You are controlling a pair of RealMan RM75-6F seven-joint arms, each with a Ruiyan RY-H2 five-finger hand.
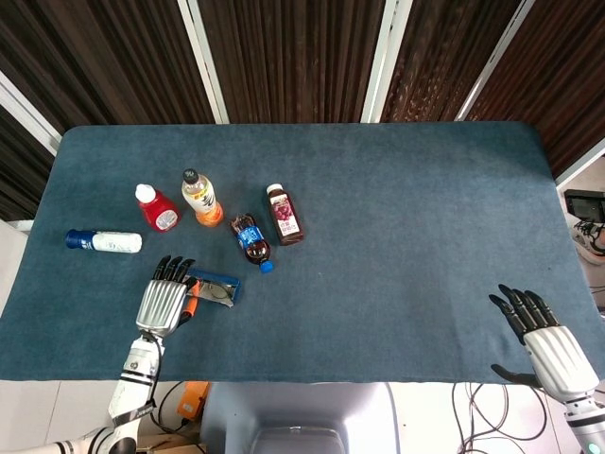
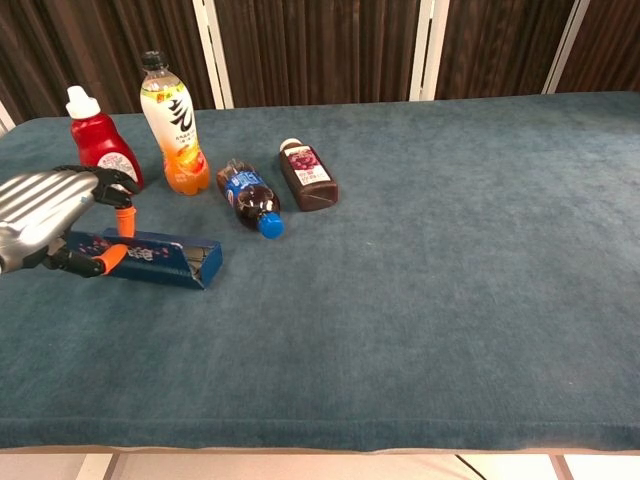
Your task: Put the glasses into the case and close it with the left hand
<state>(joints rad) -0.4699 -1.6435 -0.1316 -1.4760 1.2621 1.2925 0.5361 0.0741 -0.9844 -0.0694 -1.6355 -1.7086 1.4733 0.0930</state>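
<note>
The dark blue glasses case lies on the blue cloth near the table's left front, its lid folded about halfway down. In the head view the case still shows a strip of grey lining and a hint of the glasses frame; the chest view hides the glasses. My left hand grips the case's left end, fingers over the top and the thumb in front. From above, the left hand lies just left of the case. My right hand hangs open over the near right table corner.
Behind the case stand a red bottle and an orange drink bottle. A blue-labelled cola bottle and a dark juice bottle lie to the right. A white bottle lies far left.
</note>
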